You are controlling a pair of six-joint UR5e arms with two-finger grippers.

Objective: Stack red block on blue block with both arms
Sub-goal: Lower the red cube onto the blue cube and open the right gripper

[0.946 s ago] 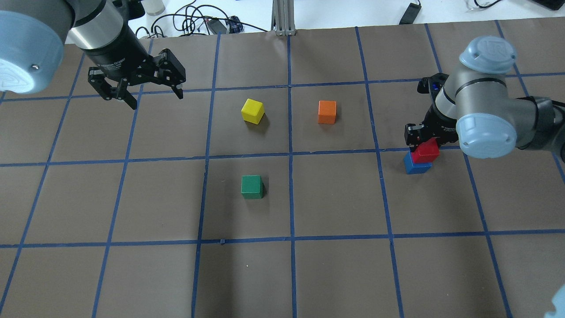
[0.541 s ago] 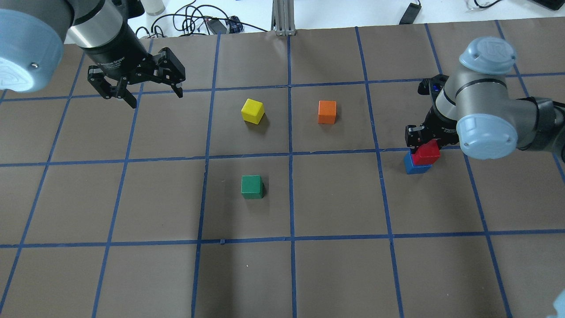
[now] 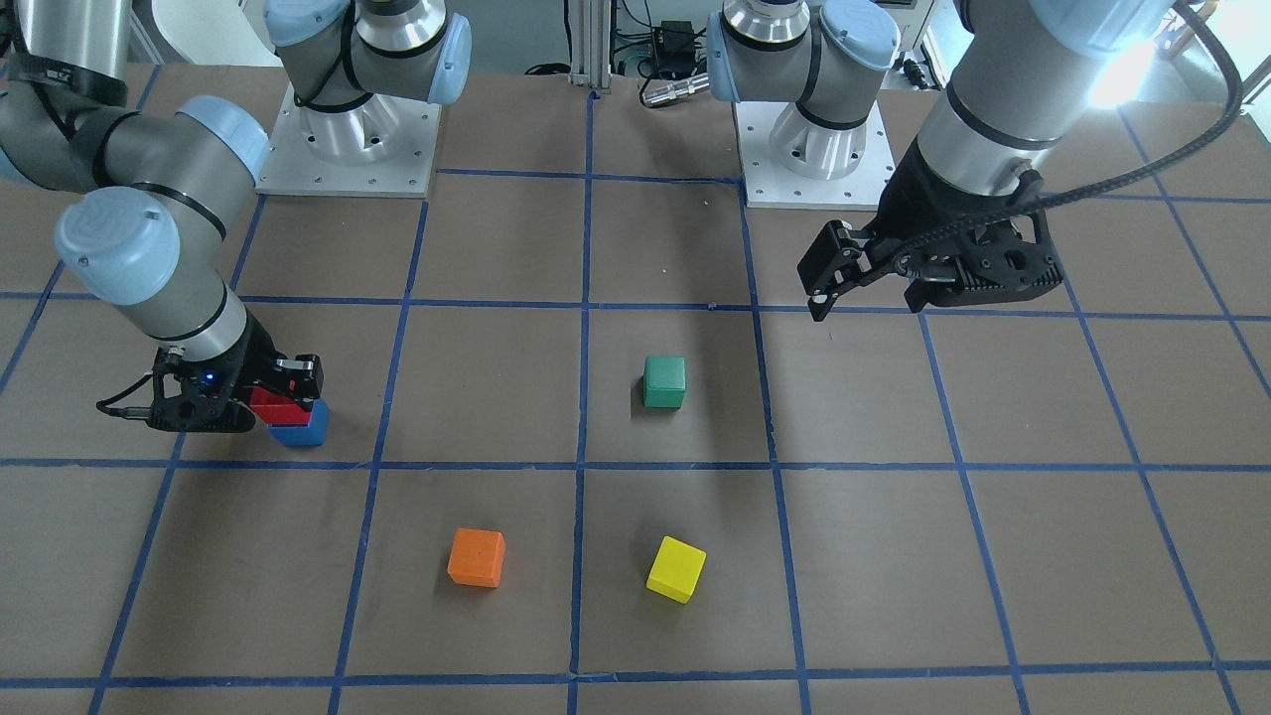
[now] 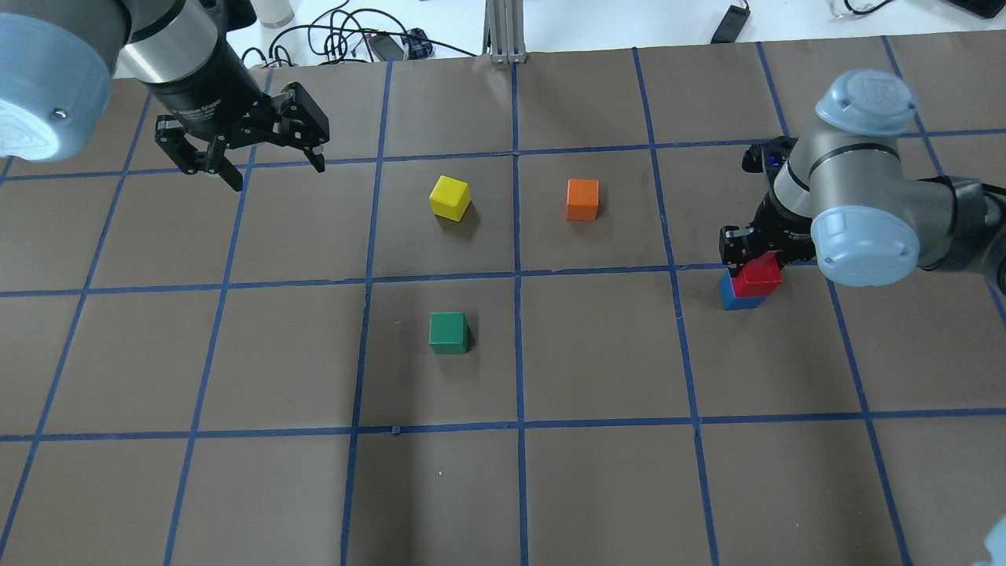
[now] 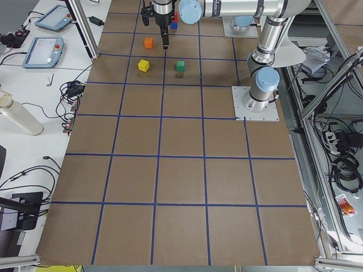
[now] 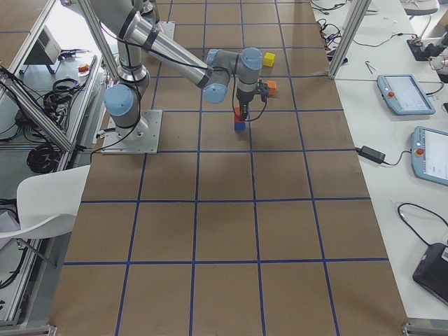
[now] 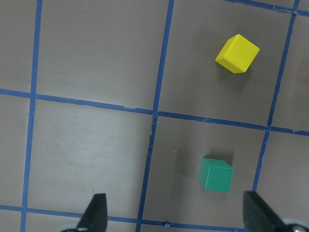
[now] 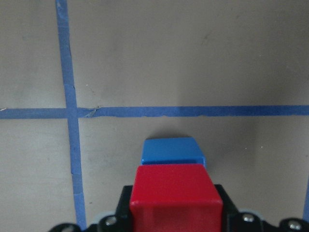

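Right jaws clamped on red block [image 4: 759, 277], which sits atop blue block [image 4: 729, 295], slightly offset. Left jaws wide open over desk [image 4: 597, 354].

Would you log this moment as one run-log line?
right gripper: shut on red block | red block: over blue block | left gripper: open

The tabletop [image 4: 597, 354] is covered in brown sheet, marked into squares by blue tape lines [image 4: 516, 236]. Past its far edge lies a white bench [image 4: 613, 23] with a tangle of black cables [image 4: 338, 35] and a silver metal post [image 4: 503, 31]. In the side views a white side table [image 6: 420, 238] carries two handheld screens [image 6: 402, 94], and an aluminium frame [image 5: 82, 31] borders the tabletop. A white chair [image 6: 42, 203] stands near one corner, and coiled cables [image 5: 347, 170] lie on the floor. A bright glare [image 3: 1117, 84] shows at the front view's upper right.
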